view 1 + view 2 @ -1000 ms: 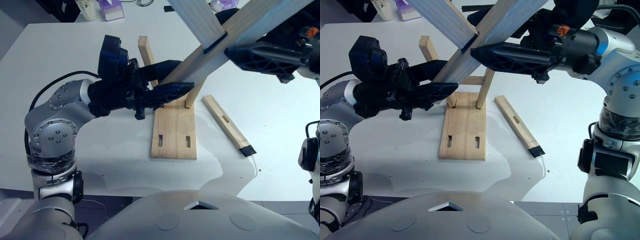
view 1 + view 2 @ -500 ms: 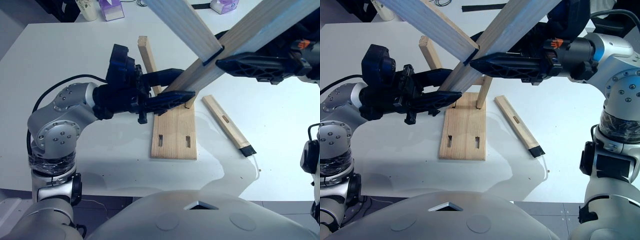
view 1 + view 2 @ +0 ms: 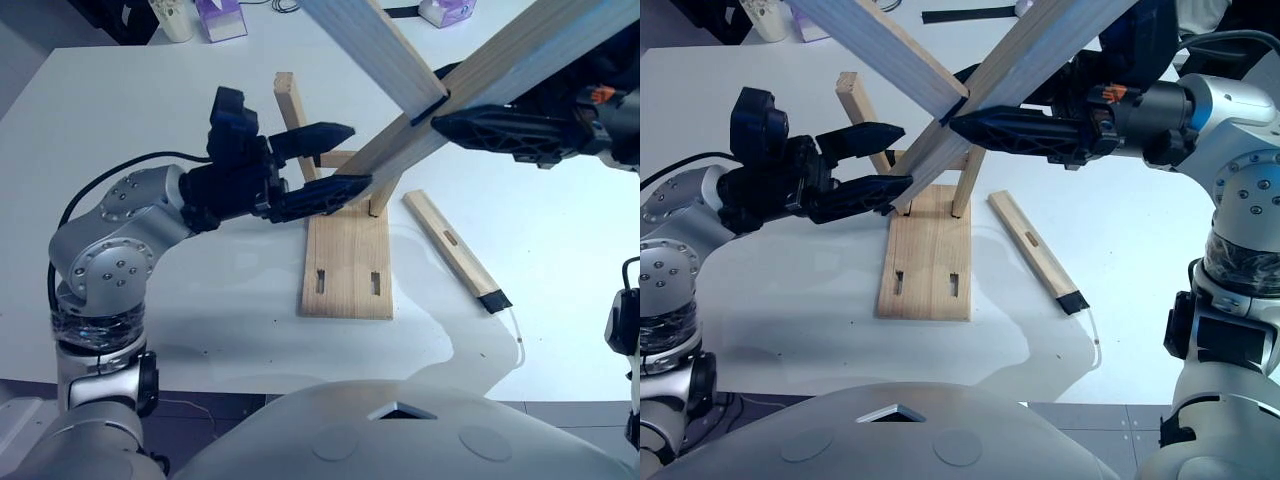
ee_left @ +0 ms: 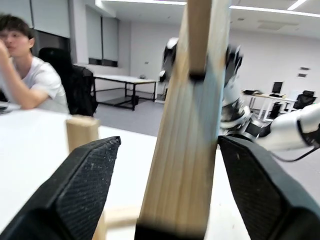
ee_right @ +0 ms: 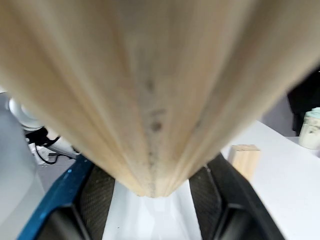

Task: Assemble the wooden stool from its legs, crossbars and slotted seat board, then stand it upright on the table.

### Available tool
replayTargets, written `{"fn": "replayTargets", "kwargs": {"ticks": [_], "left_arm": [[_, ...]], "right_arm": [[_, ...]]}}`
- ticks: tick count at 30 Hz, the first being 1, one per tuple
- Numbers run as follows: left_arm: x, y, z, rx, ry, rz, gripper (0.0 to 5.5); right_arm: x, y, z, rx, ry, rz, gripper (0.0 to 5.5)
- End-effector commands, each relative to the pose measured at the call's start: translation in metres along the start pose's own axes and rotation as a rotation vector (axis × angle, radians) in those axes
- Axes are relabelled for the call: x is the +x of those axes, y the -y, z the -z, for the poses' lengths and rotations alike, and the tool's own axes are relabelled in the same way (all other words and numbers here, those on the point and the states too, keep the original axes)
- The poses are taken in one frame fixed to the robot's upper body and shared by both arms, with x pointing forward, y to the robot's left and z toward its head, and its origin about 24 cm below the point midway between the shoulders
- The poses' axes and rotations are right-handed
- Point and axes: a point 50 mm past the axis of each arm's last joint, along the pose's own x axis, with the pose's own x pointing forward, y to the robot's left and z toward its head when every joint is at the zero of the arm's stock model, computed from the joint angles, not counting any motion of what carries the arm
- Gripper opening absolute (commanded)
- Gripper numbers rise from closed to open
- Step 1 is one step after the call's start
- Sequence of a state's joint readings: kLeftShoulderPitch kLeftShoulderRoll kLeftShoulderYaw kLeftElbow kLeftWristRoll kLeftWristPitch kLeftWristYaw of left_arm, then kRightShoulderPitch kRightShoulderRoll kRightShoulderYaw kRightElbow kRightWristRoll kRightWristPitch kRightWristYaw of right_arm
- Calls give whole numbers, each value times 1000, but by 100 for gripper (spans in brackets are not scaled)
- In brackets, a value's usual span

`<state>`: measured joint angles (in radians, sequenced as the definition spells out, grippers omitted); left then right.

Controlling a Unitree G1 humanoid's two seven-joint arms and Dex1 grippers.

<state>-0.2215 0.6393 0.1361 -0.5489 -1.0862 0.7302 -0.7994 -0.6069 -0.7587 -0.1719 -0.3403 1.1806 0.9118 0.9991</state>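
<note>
Leg frame (image 3: pixel 500 55), pale square timber, above seat board (image 3: pixel 347 255): left claw (image 3: pixel 358 155) spread astride (wrist-view gaps), right claw (image 3: pixel 440 98) pinching it.

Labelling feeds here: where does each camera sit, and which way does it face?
Left eye view: on the head, looking down at the seat board on the table; both arms show.
Right eye view: its stereo twin, same scene, same arms.
Left wrist view: on the left wrist, looking past the open left gripper at a leg with a crossbar joined to it.
Right wrist view: on the right wrist, looking along the right gripper clamped on that leg.
Shared: every view shows that leg.
</note>
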Motion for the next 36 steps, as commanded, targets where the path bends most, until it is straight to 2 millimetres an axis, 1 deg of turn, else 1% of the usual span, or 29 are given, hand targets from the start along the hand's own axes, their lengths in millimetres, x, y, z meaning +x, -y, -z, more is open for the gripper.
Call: {"fn": "replayTargets", "kwargs": {"ticks": [1, 5, 8, 13, 18, 24, 30, 36], "left_arm": [[-34, -1, 12, 5, -88, -106, 355], [-66, -5, 24, 28, -174, -244, 355], [-78, -11, 22, 56, -170, -324, 355], [-76, -9, 25, 54, -163, -332, 355], [-74, -5, 29, 36, -166, -323, 355], [-71, -7, 29, 31, -168, -313, 355], [-71, -8, 28, 30, -175, -305, 355], [-70, -9, 28, 33, -181, -299, 355]], "right_arm": [[-10, -6, 5, -32, -86, 40, 202], [-18, -17, 29, -43, -248, 54, 202], [-19, -24, 48, -55, -340, 55, 202], [-18, -29, 74, -51, -415, 44, 202], [-17, -36, 87, -25, -439, 14, 202], [-18, -45, 106, -1, -491, -12, 202], [-19, -43, 113, -47, -516, -5, 202], [-20, -35, 107, -89, -505, 21, 202]]}}
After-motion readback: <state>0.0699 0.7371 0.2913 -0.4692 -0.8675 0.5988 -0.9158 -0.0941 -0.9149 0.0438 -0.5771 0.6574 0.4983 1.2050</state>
